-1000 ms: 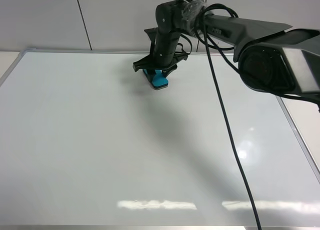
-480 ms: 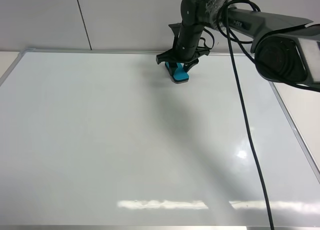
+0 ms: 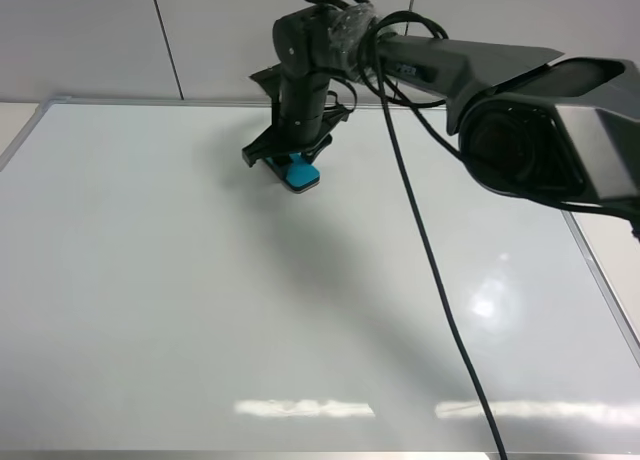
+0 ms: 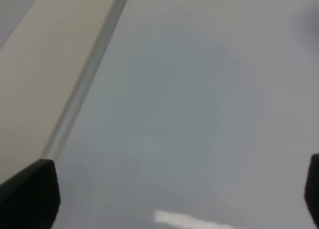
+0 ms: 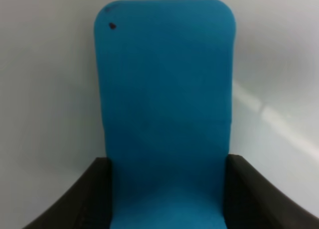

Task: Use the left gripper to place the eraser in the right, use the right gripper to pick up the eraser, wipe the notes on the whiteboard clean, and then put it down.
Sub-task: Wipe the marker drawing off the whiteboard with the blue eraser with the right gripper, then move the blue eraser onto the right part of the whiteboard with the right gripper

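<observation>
So the right gripper [image 3: 285, 162] is pinching the eraser [image 3: 299, 173] by its long sides, one finger on each flank at the end nearest the wrist, with most of the teal block sticking out past the fingertips. In the wrist view the eraser [image 5: 164, 109] fills the space between the fingers [image 5: 75, 199] and has one small dark speck near its far corner. It looks like a light, stiff little block with a plastic back that's probably a bit slick, so gripping it across the narrow width like this seems the sensible hold; I'd guess the felt face underneath is the only soft part, and it needs to sit flat to wipe properly. The eraser hangs right below the gripper, at or just above the whiteboard [image 3: 150, 310], up by the board's far edge; I can't tell if the felt is actually touching. No notes visible anywhere on the board from what I can see, so my read is the wiping is basically done and setting it down is what's left. The right arm reaches in long from the side, wrist bent so the gripper points steeply down, cable [image 3: 430, 260] trailing behind it. The left gripper [image 4: 169, 196] is spread wide and empty, only its two dark tips showing, over bare board with the frame [image 4: 84, 79] off to one side of it.
</observation>
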`<move>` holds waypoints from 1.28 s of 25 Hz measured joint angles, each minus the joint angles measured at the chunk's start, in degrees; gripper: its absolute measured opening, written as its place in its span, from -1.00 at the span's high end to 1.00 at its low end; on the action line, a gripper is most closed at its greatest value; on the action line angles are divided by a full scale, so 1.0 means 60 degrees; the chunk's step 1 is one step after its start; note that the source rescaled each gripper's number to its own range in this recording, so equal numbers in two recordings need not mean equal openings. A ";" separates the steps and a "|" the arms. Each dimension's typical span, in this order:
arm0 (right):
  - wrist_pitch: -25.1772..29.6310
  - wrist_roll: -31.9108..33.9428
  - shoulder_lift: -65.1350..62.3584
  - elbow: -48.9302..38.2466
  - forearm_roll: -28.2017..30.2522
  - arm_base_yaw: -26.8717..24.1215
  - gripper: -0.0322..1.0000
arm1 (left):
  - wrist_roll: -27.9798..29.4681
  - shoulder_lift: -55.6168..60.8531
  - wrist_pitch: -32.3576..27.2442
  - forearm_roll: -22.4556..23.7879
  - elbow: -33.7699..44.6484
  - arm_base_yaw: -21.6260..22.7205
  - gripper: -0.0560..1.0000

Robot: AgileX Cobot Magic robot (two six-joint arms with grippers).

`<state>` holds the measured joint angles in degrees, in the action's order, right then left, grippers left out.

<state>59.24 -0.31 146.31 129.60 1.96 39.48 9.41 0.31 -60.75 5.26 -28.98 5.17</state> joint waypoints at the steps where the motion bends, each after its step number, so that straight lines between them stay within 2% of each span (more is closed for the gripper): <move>1: -0.0035 -0.0001 0.0000 -0.0009 -0.0021 0.0116 0.93 | 0.0000 0.0000 0.0000 0.0000 0.0000 0.0000 -1.00; 13: 0.0356 0.0051 0.0000 -0.0009 -0.0003 0.0212 0.93 | 0.0000 0.0000 0.0000 0.0000 0.0000 0.0000 -1.00; 18: 0.1146 -0.0192 -0.0272 -0.0075 0.0126 0.0212 0.93 | 0.0000 0.0000 0.0000 0.0000 0.0000 0.0000 -1.00; 21: 0.1649 -0.0380 -0.0818 -0.0152 0.0252 0.0136 0.93 | 0.0000 0.0000 0.0000 0.0000 0.0000 0.0000 -1.00; 28: 0.1692 -0.0532 -0.2795 -0.0177 0.0326 -0.0689 0.93 | 0.0000 0.0000 0.0000 0.0000 0.0000 0.0000 -1.00; 32: 0.1676 -0.0579 -0.3972 -0.1106 0.0326 -0.0977 0.93 | 0.0000 0.0000 0.0000 0.0000 0.0000 0.0000 -1.00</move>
<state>69.29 -3.78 122.47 122.96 3.91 33.62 9.41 0.31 -60.75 5.26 -28.98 5.17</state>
